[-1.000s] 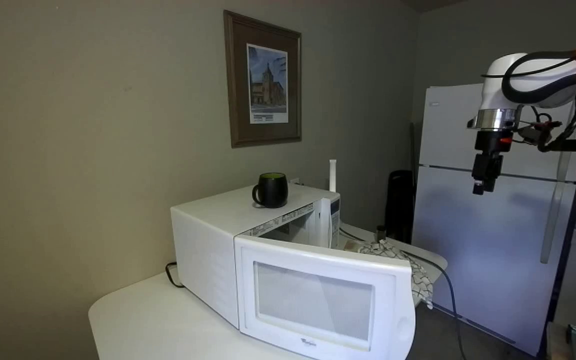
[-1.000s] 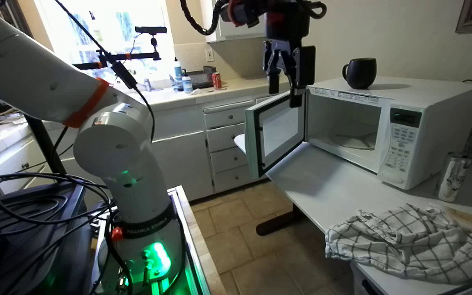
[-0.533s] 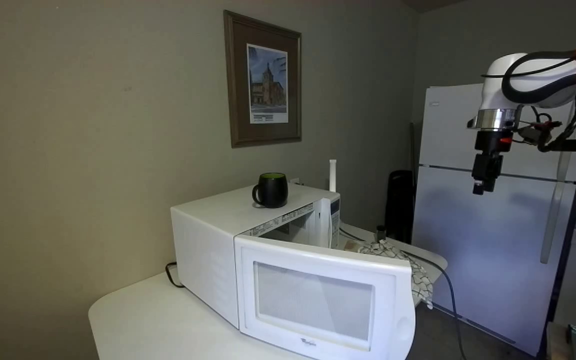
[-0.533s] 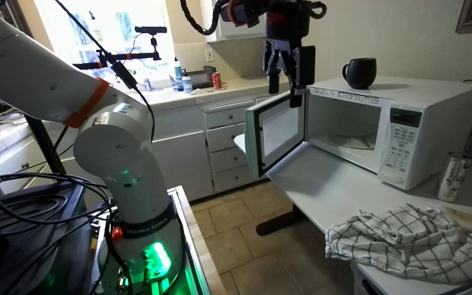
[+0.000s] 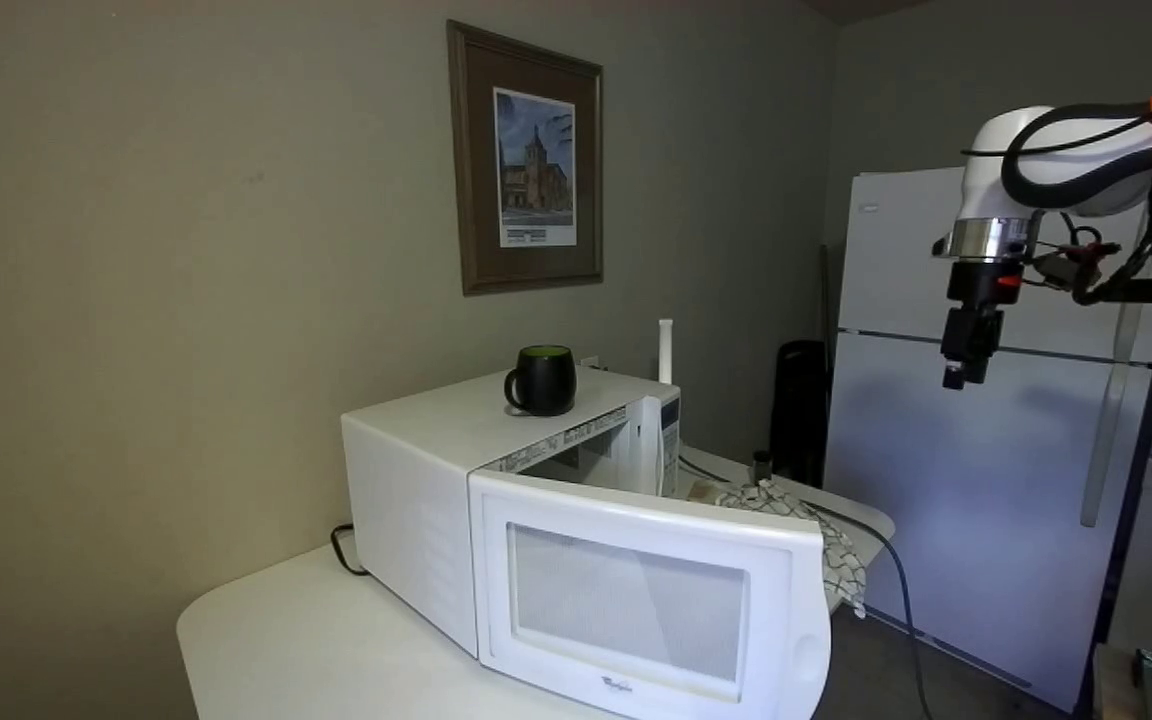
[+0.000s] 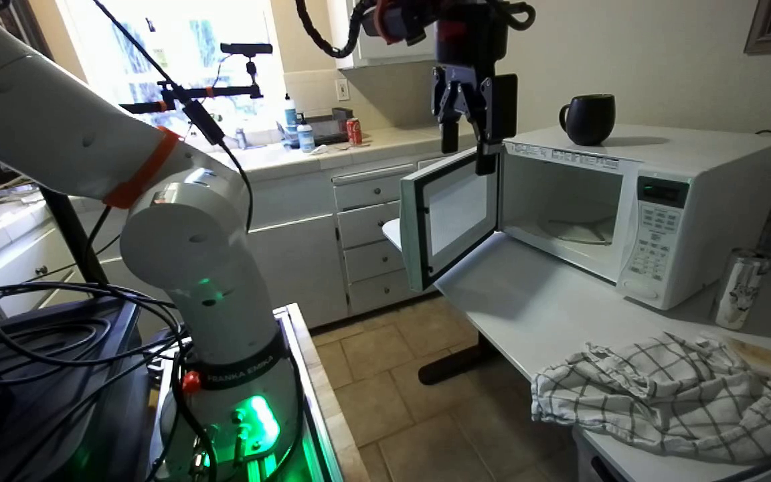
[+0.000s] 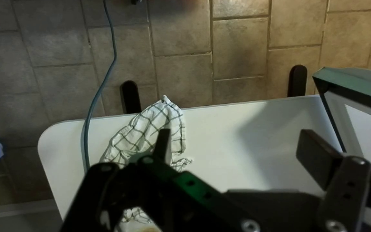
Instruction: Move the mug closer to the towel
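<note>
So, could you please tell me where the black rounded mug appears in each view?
In an exterior view: black rounded mug near centre.
In an exterior view: mug at upper right.
Wrist view: mug not visible.
Shared landmark: crumpled white dark-checked cloth towel, in all three.

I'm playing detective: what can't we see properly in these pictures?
Rounded black mug: its bottom inside, hidden by its own wall in both exterior views.
White checked cloth towel: its middle, hidden in the wrist view by the black gripper.
Tall silver can: its print, too small to read in an exterior view.
</note>
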{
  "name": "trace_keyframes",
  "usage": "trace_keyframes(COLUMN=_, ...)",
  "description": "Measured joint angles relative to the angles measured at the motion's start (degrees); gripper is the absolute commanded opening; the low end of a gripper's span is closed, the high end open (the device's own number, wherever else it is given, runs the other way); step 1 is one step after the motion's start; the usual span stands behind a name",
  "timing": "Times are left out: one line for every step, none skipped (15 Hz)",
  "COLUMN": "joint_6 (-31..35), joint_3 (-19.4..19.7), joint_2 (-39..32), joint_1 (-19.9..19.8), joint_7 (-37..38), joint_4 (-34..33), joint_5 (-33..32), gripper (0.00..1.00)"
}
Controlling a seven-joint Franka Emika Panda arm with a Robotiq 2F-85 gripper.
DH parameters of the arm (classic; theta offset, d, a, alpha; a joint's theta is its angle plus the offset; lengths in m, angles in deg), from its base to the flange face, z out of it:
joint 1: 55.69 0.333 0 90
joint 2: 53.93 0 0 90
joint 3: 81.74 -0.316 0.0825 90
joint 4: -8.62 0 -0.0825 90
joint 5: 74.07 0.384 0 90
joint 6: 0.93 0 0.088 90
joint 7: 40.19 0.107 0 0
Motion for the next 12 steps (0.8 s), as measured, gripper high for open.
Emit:
trace_keyframes(joint_6=0.7, joint_3=-0.6, joint_2=-0.6, joint_1=0.1, joint_7=1.7, joint_4=-0.2, joint_5=1.2, gripper=1.00)
trace_keyframes(joint_6=1.4, joint_3=-1.7, joint_2=-1.6, joint_1=0.3, joint_7=4.6, joint_4=-0.9, joint_5=3.0, gripper=1.00)
trace_keyframes(joint_6=2.5, joint_3=-3.4, joint_2=-2.7, joint_1=0.6, joint_7=8.4, joint_4=-1.9, joint_5=5.5, gripper=1.00)
trace_keyframes(joint_6=3.6, joint_3=-5.5, joint_2=-4.0, joint_1=1.1, joint_7=12.5, joint_4=-3.2, joint_5=8.3, gripper=1.00)
trace_keyframes(joint_6=5.1, joint_3=-7.9, joint_2=-5.2, joint_1=1.5, joint_7=16.8, joint_4=-4.7, joint_5=10.8, gripper=1.00)
trace_keyframes(joint_6=6.9, joint_3=-10.7, joint_2=-6.3, joint_1=1.8, joint_7=21.4, joint_4=-6.3, joint_5=13.0, gripper=1.00)
trace_keyframes(joint_6=8.7, joint_3=-13.5, joint_2=-7.4, joint_1=2.0, joint_7=25.8, joint_4=-8.1, joint_5=14.6, gripper=1.00)
trace_keyframes(joint_6=10.3, joint_3=-16.0, joint_2=-8.5, joint_1=2.2, joint_7=30.4, joint_4=-10.2, joint_5=15.6, gripper=1.00)
trace_keyframes(joint_6=11.6, joint_3=-18.2, joint_2=-9.6, joint_1=2.4, joint_7=34.8, joint_4=-12.6, joint_5=16.2, gripper=1.00)
trace_keyframes(joint_6=12.4, joint_3=-20.2, joint_2=-10.8, joint_1=2.4, joint_7=39.5, joint_4=-15.6, joint_5=16.4, gripper=1.00)
trace_keyframes(joint_6=12.5, joint_3=-21.8, joint_2=-12.0, joint_1=2.4, joint_7=43.9, joint_4=-18.9, joint_5=16.4, gripper=1.00)
trace_keyframes(joint_6=12.4, joint_3=-22.9, joint_2=-13.4, joint_1=2.4, joint_7=48.1, joint_4=-22.5, joint_5=16.4, gripper=1.00)
